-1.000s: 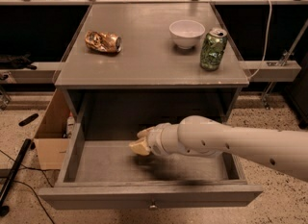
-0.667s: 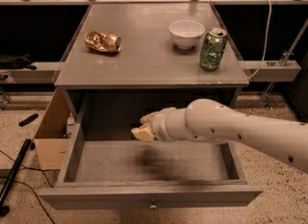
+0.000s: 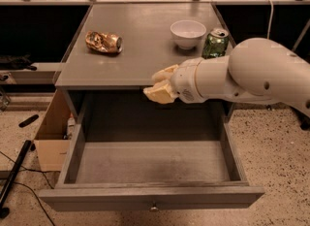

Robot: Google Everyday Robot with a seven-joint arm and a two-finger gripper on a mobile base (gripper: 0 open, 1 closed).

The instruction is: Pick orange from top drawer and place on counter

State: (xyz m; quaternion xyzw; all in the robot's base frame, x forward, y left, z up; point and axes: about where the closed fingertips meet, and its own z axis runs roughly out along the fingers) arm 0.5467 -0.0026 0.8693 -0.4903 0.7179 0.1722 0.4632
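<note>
And up it comes! The cream-tipped two-finger gripper (image 3: 161, 84) on the bulky white arm (image 3: 242, 77) was down near the floor of the wide grey wooden top drawer (image 3: 150, 164) a second ago. Now it has lifted clear and hangs right at the front lip of the flat grey counter (image 3: 145, 40), roughly level with that surface. Whether the gripper is clamped on anything, I cannot tell from here. As for the small round orange, there is no sight of it. The drawer bottom that shows is bare grey, and nothing orange lies on the counter, so my guess is that it rides hidden inside the gripper. If so, the pick is done and only the placing remains. Looking around from the gripper, a crushed gold-brown metal can (image 3: 103, 41) lies at 10 o'clock. A small white ceramic bowl (image 3: 188, 32) stands at 1 o'clock, and a green drinks can (image 3: 215, 43) stands just beside the arm at 2 o'clock. The stretch at 12 o'clock, between crushed can and bowl, carries nothing, so that looks the natural landing spot. The counter's edge directly ahead is what the gripper needs to clear first.
</note>
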